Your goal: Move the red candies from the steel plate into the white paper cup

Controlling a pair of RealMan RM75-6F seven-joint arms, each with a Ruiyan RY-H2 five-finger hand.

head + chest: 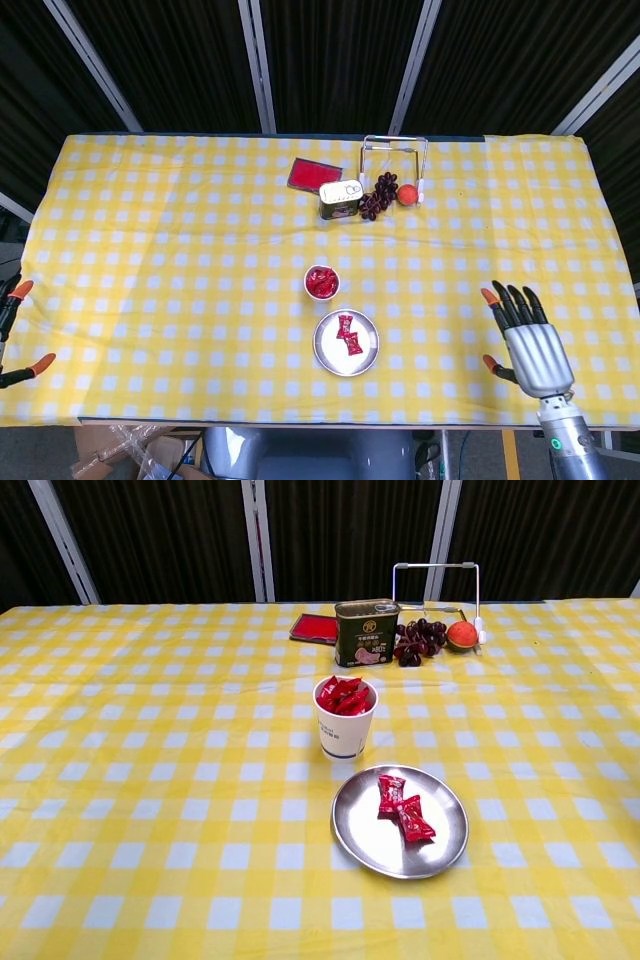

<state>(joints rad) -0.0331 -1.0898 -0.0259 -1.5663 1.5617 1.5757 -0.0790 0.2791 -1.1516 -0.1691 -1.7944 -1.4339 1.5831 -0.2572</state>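
Yellow-and-white checked cloth covers the counter [150, 250] in the head view, and the right hand [530, 345] hovers at its near right edge, palm down, fingers spread apart and straight, holding nothing and touching nothing. At the far left edge only a few orange fingertips of the left hand [18, 330] show, spaced apart, and it grasps nothing. Near the middle sits the white paper cup [321, 282], filled with red wrappers, and just in front of it lies the steel plate [346, 343] carrying two red candies [347, 334]. Further back stand a tin can [339, 199], a flat red packet [315, 174] to its left, a bunch of dark grapes [379, 194], an orange fruit [408, 193] and a wire stand [395, 160]. From the chest view no hand appears; the cup [345, 718] stands upright, close behind the plate [400, 821] without touching it, and the two candies [404, 808] lie together near the plate's centre. The can [366, 633], packet [315, 628], grapes [418, 639], fruit [461, 635] and stand [437, 590] line the back, well apart from the cup.
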